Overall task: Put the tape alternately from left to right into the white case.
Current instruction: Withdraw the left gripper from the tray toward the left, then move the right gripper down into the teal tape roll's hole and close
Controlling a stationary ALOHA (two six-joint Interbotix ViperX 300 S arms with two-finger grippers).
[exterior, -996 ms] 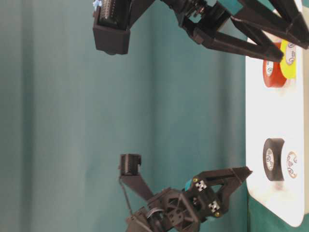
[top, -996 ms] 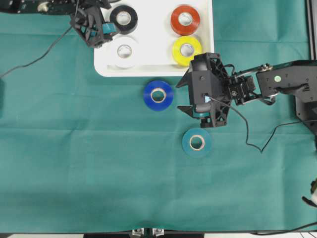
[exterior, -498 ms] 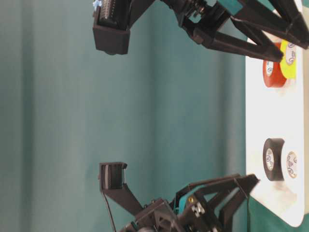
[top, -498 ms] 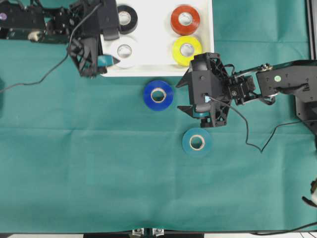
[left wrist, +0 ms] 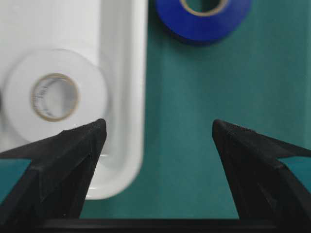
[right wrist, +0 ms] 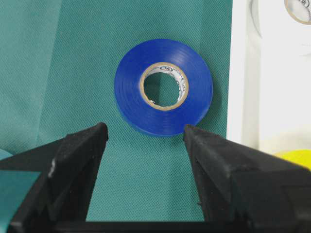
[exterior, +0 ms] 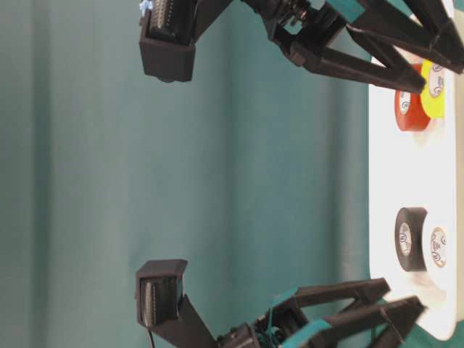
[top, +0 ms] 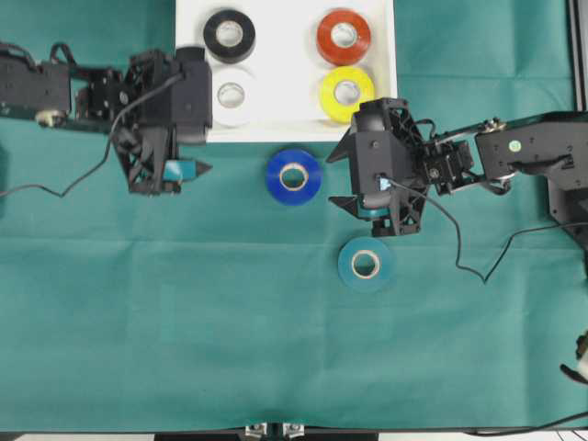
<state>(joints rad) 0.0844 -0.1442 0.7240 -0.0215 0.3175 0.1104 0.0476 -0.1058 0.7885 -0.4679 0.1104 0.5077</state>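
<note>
Only faint, possibly printed marks, blue tape core, unreadable

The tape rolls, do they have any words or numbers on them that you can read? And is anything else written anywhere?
Blue roll: tiny dark print inside its cardboard core, too small to read.
White roll: faint marks inside the core, blurred, unreadable.
Black roll: a small round mark on the core, unreadable.
White case, green cloth, both arms: no writing visible.
</note>
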